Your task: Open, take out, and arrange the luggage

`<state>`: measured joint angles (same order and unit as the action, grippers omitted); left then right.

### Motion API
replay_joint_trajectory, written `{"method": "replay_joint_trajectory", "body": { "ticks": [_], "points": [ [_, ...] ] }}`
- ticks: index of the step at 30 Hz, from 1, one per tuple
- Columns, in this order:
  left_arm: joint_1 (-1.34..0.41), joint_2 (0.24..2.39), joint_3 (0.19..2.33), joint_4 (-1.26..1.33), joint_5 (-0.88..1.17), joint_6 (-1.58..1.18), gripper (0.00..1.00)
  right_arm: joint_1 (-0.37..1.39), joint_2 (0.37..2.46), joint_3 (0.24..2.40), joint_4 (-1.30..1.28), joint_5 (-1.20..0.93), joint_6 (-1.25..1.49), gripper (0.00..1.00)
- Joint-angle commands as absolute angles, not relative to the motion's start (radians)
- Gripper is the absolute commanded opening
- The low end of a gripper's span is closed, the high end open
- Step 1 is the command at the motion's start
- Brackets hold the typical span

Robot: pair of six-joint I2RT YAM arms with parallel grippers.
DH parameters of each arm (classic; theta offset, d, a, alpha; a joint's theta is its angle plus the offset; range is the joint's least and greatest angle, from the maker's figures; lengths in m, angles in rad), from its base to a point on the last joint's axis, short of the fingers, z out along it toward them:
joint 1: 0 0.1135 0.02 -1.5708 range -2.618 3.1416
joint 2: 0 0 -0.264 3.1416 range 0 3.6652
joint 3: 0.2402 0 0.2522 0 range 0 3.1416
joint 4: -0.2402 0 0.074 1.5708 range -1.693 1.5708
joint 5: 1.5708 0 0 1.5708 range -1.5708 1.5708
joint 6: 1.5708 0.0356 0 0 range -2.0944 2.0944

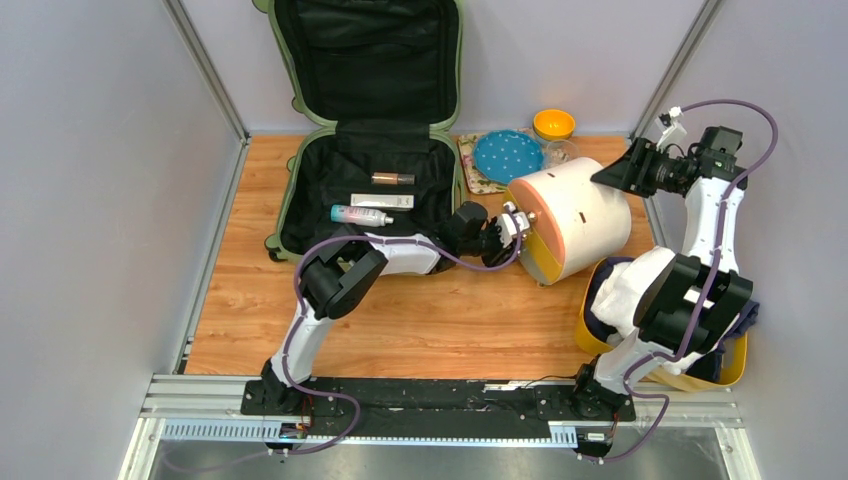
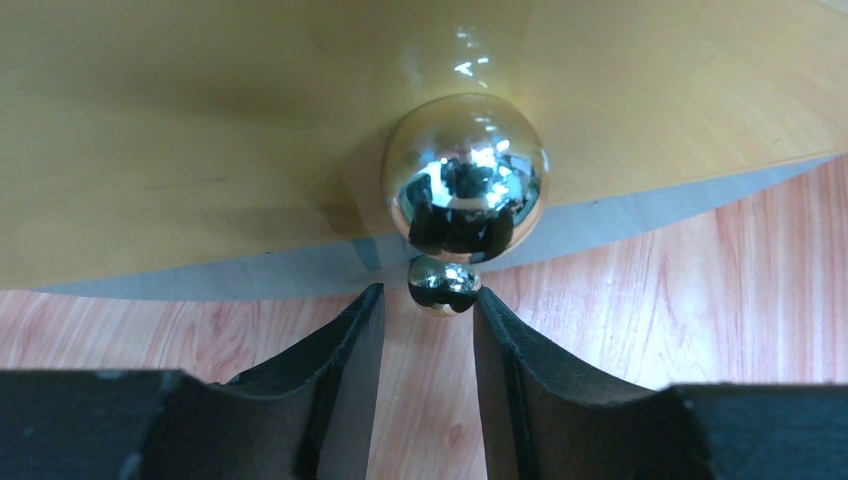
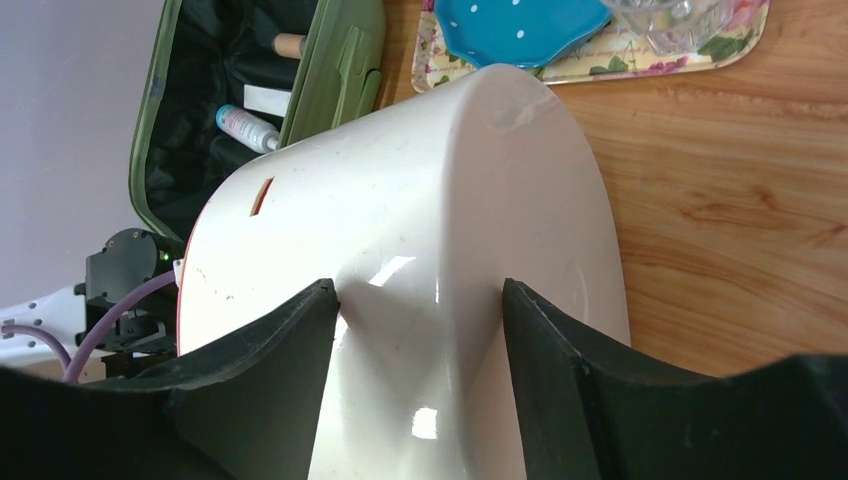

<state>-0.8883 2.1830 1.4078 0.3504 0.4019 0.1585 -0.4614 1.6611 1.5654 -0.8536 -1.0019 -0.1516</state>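
Note:
The sage-green luggage lies open at the back left, its lid leaning on the wall. On its black lining lie a spray bottle, a white box and a brown tube. The luggage also shows in the right wrist view. My left gripper is open at the orange front of the round drawer box, its tips just short of the chrome knob. My right gripper is open over the box's cream body, fingers astride it.
A floral tray with a blue dotted plate, a glass and an orange pot stand at the back. A yellow tray with a white cloth sits at the right, under the right arm.

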Motion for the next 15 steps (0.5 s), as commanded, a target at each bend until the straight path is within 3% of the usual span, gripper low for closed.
{"method": "replay_joint_trajectory", "body": {
  "ticks": [1,8,15],
  "points": [
    [-0.893,2.161,1.391,0.526,0.351,0.095,0.45,-0.445,1.655,1.588,-0.913,-0.907,-0.117,0.65],
    [-0.893,2.135,1.31,0.679,0.325,0.035,0.42,-0.446,1.628,1.658,-0.884,-0.894,-0.058,0.67],
    [-0.894,2.131,1.289,0.724,0.342,0.049,0.22,-0.445,1.589,1.7,-0.859,-0.917,-0.02,0.67]
  ]
}}
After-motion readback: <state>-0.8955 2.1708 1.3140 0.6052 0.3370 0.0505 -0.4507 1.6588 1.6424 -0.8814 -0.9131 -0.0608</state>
